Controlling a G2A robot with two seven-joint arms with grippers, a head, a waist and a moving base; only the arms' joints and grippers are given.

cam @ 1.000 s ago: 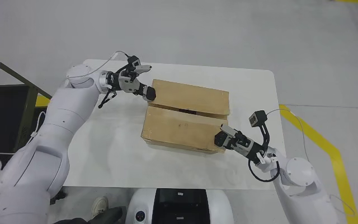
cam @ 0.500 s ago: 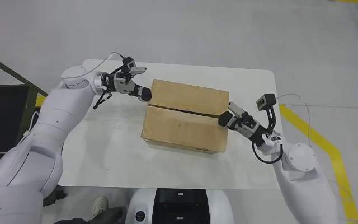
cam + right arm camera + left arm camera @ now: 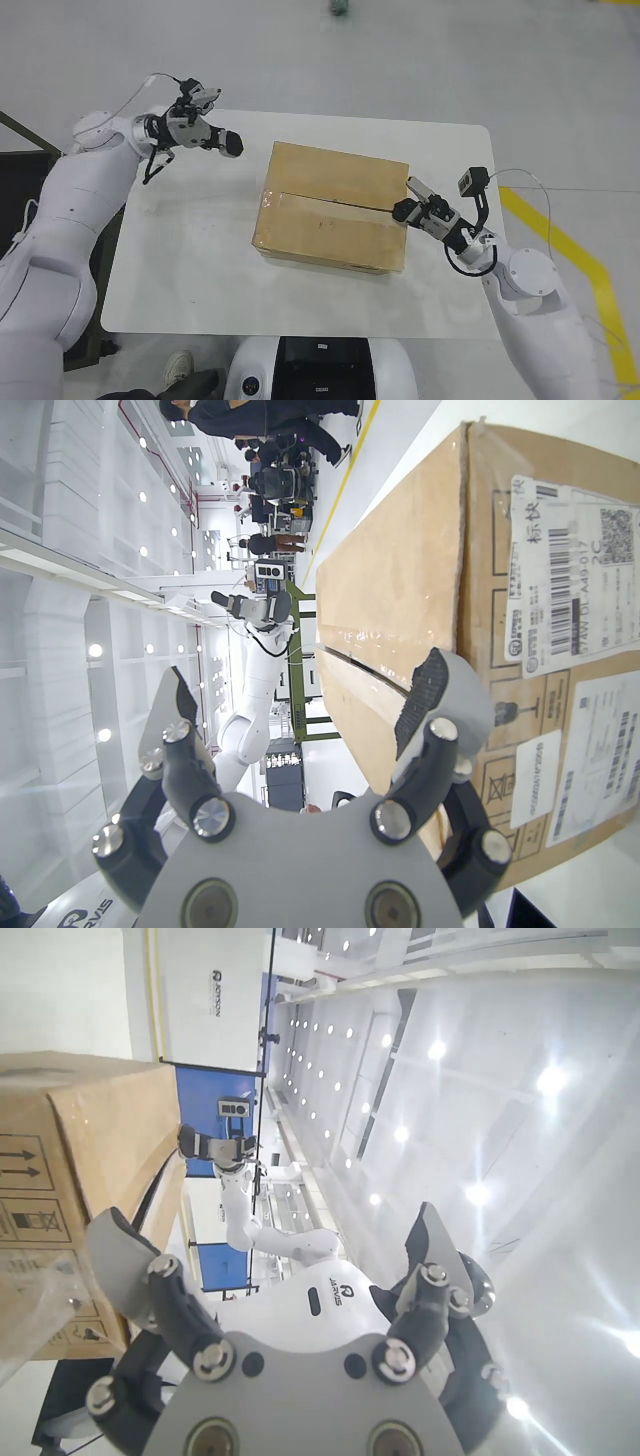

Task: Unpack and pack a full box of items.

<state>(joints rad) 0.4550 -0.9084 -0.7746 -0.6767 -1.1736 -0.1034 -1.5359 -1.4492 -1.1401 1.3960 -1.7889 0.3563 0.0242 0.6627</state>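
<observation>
The closed box (image 3: 335, 225) sits mid-tabletop (image 3: 180, 270). The right pincer (image 3: 408, 205) is spread wide at the box's 3 o'clock end, beside the flap seam (image 3: 330, 199). It may skid off the flap edge, or drag the whole box if that seam is taped; it looks glossy, possibly tape, but that is hard to tell. Nothing braces the far end. The left pincer (image 3: 228, 143), also wide and empty, hangs off the box's 10 o'clock corner, apart from it, with its arm bent in from 9 o'clock.
</observation>
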